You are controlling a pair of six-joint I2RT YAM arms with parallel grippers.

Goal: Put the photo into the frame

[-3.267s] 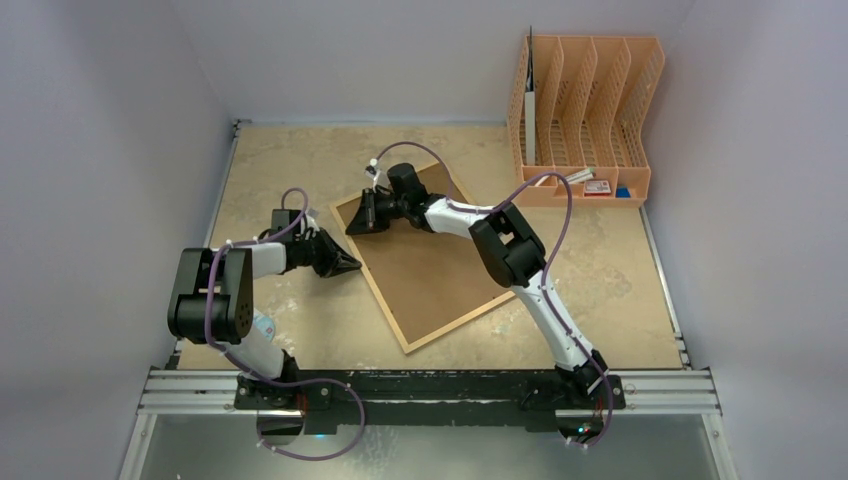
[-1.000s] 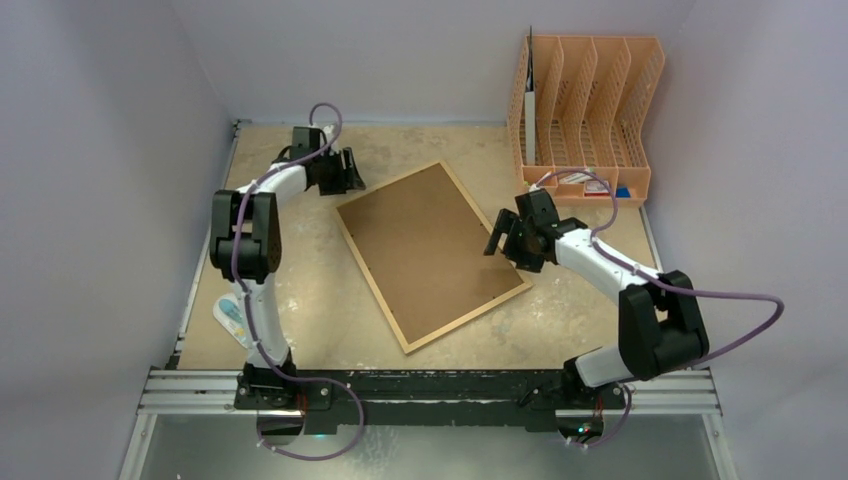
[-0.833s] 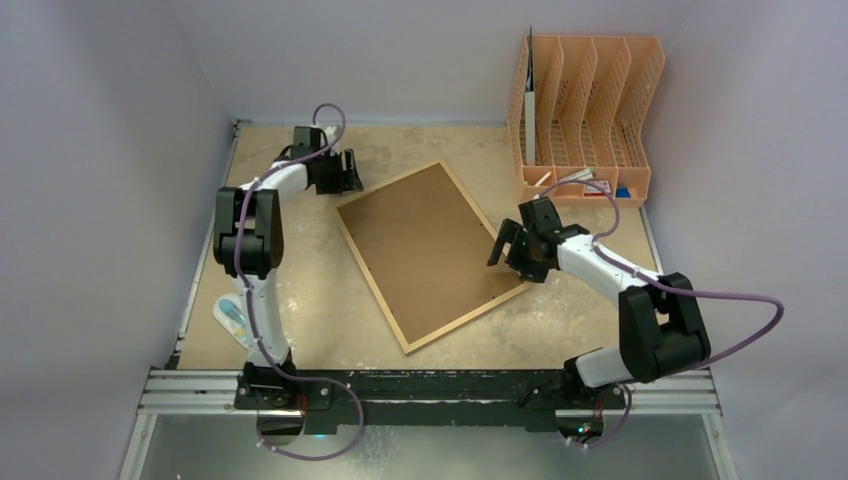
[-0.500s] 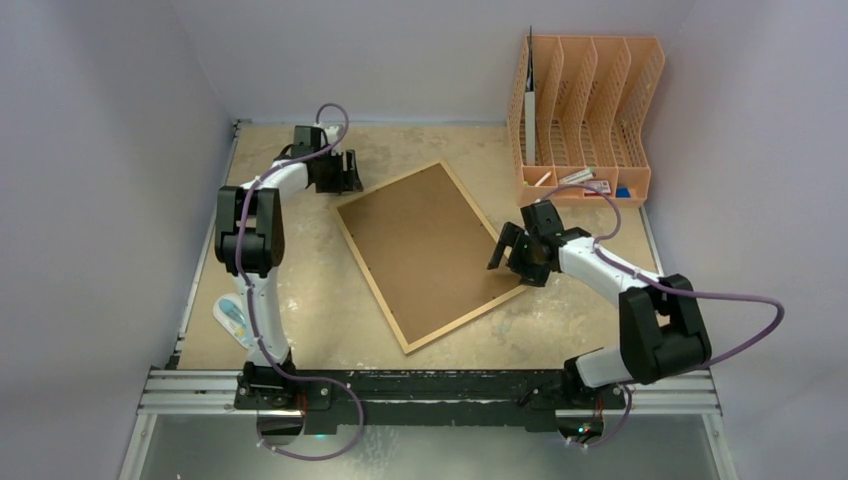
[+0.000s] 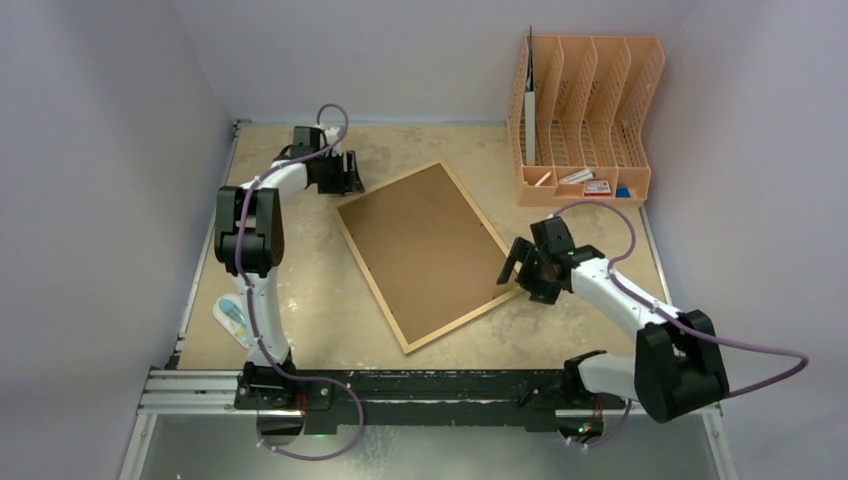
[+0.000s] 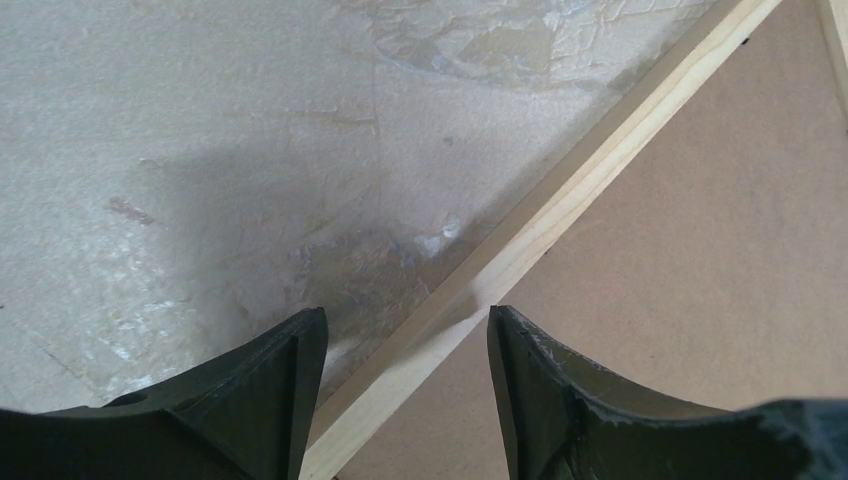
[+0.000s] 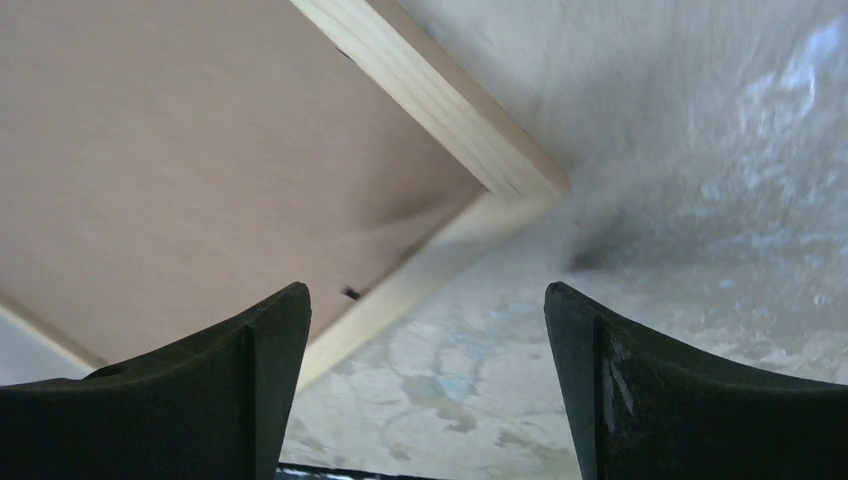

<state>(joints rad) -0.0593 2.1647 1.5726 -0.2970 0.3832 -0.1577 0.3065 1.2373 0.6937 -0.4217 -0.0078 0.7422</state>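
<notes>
The frame lies face down mid-table, brown fibreboard back up, its thin light-wood border all round. My left gripper hangs open at the frame's far-left corner. In the left wrist view its fingertips straddle the wood border, one over the table, one over the backing. My right gripper is open at the frame's right corner. In the right wrist view its jaws stand wide across the wood border, the frame corner just ahead. The photo is hidden.
An orange file organiser stands at the back right, a white sheet in its left slot and small items in its front tray. A small blue-and-white object lies by the left arm's base. Walls close three sides.
My right gripper has slid toward me along the frame's right edge to its right corner. The left gripper has stayed at the far-left corner. The frame has not moved.
</notes>
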